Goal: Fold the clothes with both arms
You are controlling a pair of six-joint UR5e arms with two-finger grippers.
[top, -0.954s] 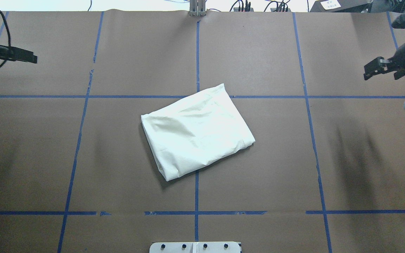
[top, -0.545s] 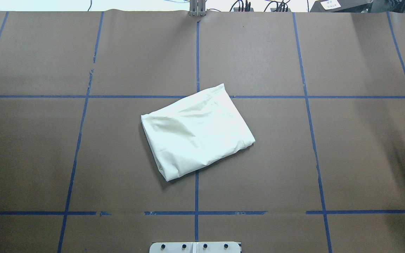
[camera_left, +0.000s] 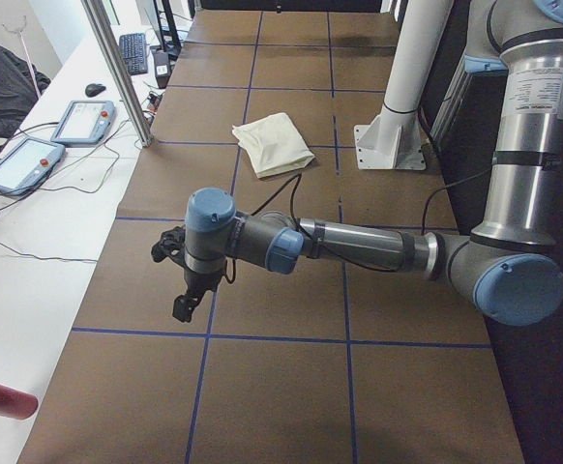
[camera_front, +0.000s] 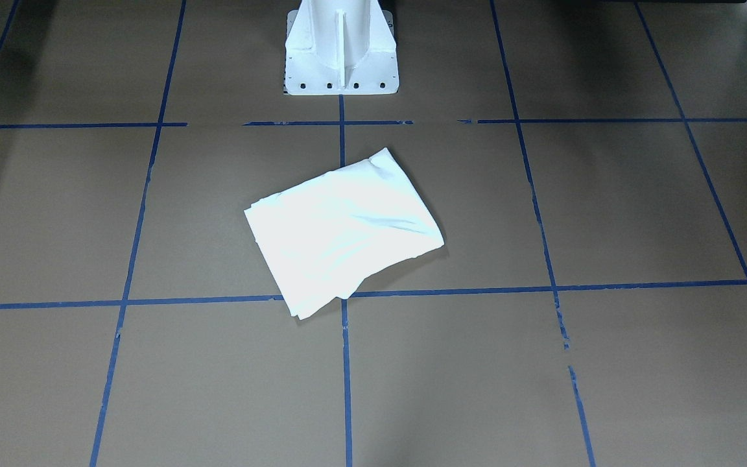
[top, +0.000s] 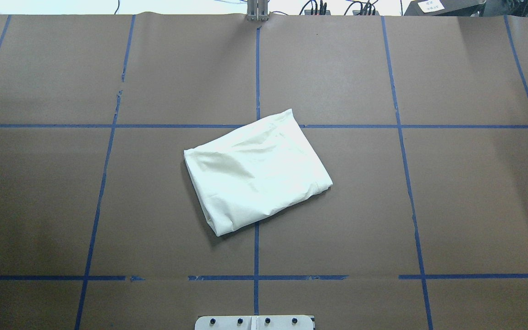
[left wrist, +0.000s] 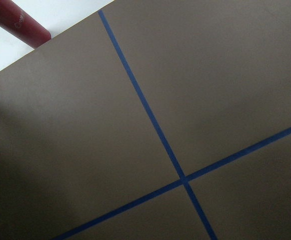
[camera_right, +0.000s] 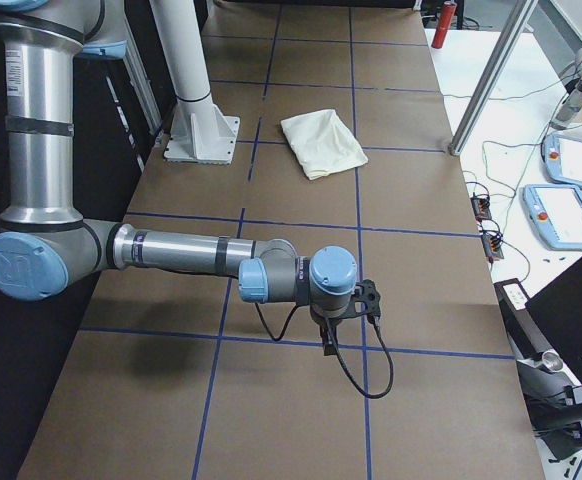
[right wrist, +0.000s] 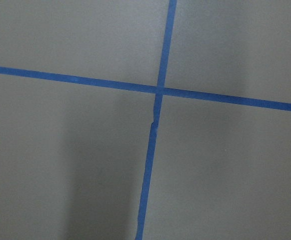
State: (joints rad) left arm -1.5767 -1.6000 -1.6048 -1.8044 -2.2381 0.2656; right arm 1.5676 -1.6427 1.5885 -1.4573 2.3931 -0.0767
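Observation:
The clothes (top: 257, 172) lie as one folded cream-white bundle at the table's middle, plain side up, also seen in the front-facing view (camera_front: 344, 230) and small in both side views (camera_left: 274, 143) (camera_right: 323, 143). No print shows. Both arms are stretched out low over the table's ends, far from the bundle. The left gripper (camera_left: 180, 307) appears only in the exterior left view and the right gripper (camera_right: 329, 343) only in the exterior right view, both pointing down; I cannot tell whether either is open or shut. The wrist views show brown table and blue tape, the left one also the dark red cylinder and white bench.
The white pedestal base (camera_front: 340, 45) stands at the robot's side of the table. A dark red cylinder (left wrist: 15, 20) lies on the white bench beyond the left end. Teach pendants (camera_left: 25, 159) (camera_right: 561, 215) and cables sit on side benches. A metal post (camera_left: 117, 68) rises at the table's edge.
Both grippers, at the overhead view's left and right edges one second ago, have moved outward and left that view. The folded shirt has not moved.

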